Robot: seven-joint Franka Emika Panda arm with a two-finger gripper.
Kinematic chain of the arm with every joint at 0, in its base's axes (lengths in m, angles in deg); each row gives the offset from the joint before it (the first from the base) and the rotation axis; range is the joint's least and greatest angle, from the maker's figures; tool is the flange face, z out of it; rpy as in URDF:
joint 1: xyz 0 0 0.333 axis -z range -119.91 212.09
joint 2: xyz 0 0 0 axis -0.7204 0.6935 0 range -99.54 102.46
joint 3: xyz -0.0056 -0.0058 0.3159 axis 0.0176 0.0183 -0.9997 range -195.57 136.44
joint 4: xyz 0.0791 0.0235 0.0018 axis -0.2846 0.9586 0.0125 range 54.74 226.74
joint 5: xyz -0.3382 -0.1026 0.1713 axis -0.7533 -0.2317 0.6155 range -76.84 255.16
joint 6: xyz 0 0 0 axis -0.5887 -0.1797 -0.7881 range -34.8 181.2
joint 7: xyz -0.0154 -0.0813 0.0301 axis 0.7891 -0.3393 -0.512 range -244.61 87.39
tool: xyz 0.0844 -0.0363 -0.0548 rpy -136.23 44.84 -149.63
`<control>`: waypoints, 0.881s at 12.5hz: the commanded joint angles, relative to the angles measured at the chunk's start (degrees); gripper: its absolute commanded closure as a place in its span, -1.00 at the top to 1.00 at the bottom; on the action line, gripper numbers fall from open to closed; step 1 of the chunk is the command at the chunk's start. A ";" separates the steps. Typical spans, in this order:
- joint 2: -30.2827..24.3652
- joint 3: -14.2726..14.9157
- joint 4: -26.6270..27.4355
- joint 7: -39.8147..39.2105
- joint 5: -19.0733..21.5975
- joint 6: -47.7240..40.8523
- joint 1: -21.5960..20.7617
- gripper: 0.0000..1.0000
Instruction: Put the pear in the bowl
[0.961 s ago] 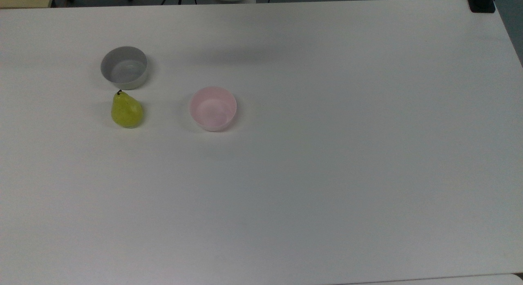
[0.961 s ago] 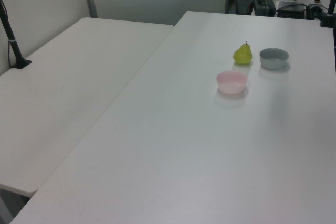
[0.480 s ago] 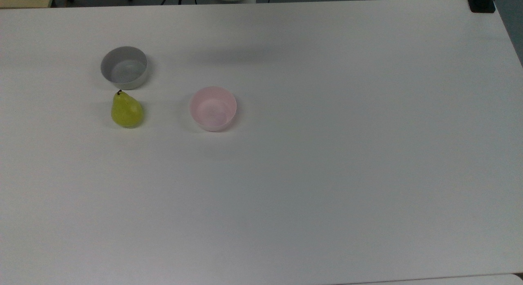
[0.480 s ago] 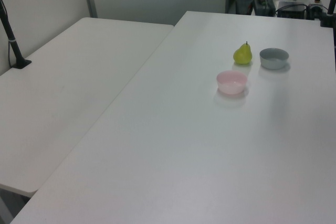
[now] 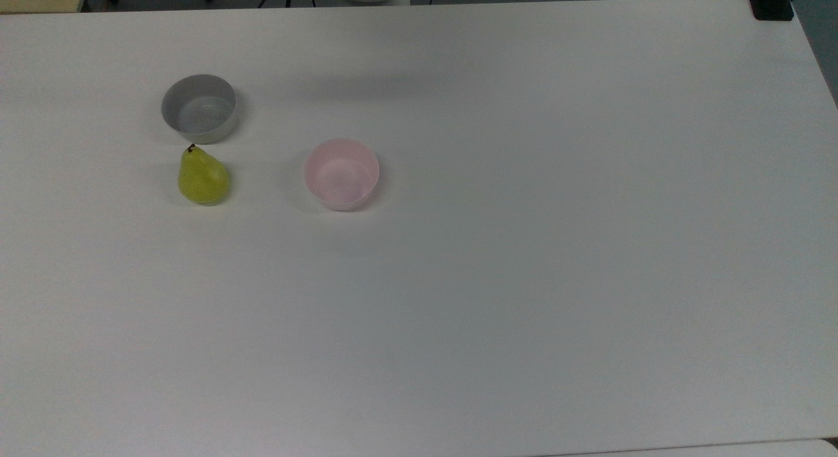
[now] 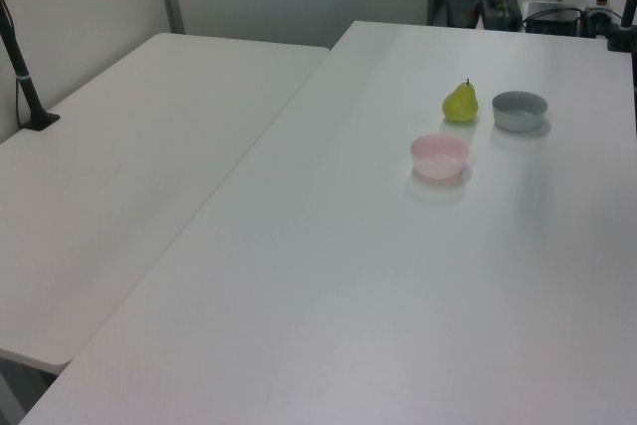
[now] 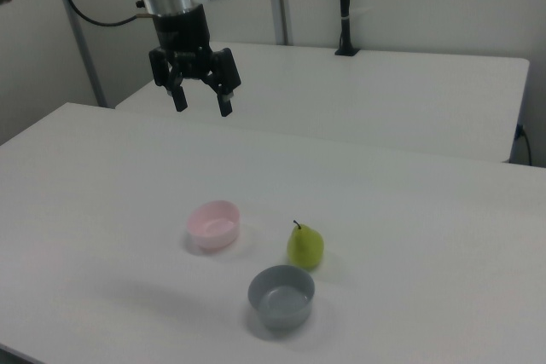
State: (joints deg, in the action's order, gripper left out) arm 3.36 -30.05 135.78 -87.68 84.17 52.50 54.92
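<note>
Nothing on the table had shifted since the earlier pictures: pear and both bowls lay exactly where they had been. From the top view, the pear [image 5: 203, 178] sat on the white table [image 5: 524, 247] to the top view's left of the pink bowl [image 5: 341, 174], apart from it with bare tabletop between, and just below the grey bowl [image 5: 199, 109], its dark stem pointing up toward that grey bowl's wall, so its long axis ran roughly along the line from pear to grey bowl. From the left view, the pear [image 6: 460, 104] stood beyond the pink bowl [image 6: 439, 156] and to its right, with the grey bowl [image 6: 520, 110] just beside the pear on the left view's right. From the right view, my gripper [image 7: 200, 106] hung high over the table [image 7: 426, 210], fingers spread wide and holding nothing, pointed downward. Taking the pink bowl [image 7: 213, 224] as the mark, my claw hovered well above it and nearer the camera, while the pear [image 7: 304, 246] lay on the right view's right of that bowl and a little nearer the camera, stem up, the grey bowl [image 7: 281, 296] in front of it. I judged the coming move would turn on that offset: travel across past the pink bowl and down onto the pear.
</note>
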 commanded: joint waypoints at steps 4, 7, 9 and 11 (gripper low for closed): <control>0.73 0.58 1.26 -7.10 0.33 2.81 4.70 1.00; 2.14 0.58 1.53 -9.39 0.33 3.00 7.77 1.00; 2.93 0.58 3.63 -10.80 0.33 5.79 8.92 1.00; 3.28 0.58 7.49 -10.80 0.24 11.67 10.58 1.00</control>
State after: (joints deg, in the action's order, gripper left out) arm 7.33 -29.53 138.07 -97.09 84.17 57.80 64.10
